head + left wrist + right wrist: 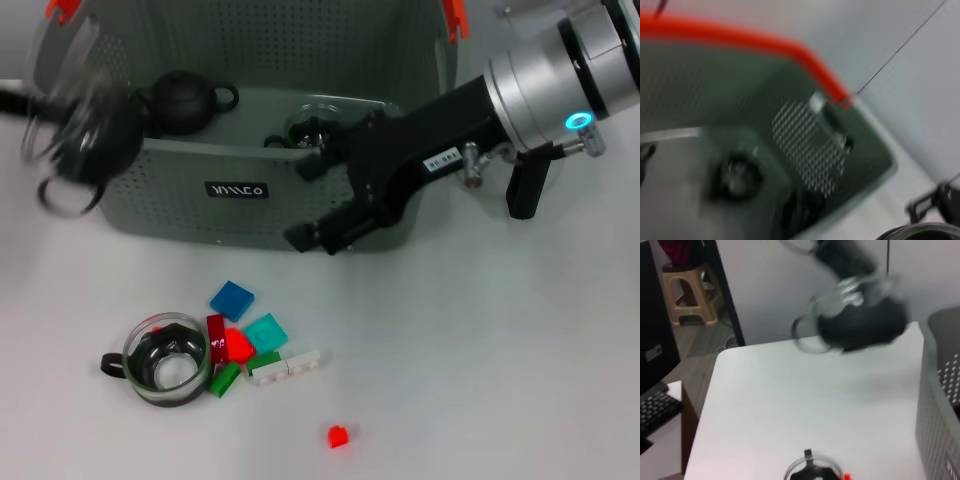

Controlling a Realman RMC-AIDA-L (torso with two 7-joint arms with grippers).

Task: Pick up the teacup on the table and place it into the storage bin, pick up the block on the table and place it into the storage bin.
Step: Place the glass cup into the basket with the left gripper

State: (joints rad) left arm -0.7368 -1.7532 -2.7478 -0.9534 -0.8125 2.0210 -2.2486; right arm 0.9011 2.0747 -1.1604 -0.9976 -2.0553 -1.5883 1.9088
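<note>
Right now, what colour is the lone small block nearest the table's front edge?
Red, shown best in the head view.

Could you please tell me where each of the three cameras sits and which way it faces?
Head view: high up, looking down at the grey-green perforated storage bin, the scattered blocks and both end effectors, left, right.
Left wrist view: close over the bin's orange-edged corner; none of its own fingers are visible.
Right wrist view: low, facing across the white table at the blurred left end effector.
All share the bin.
</note>
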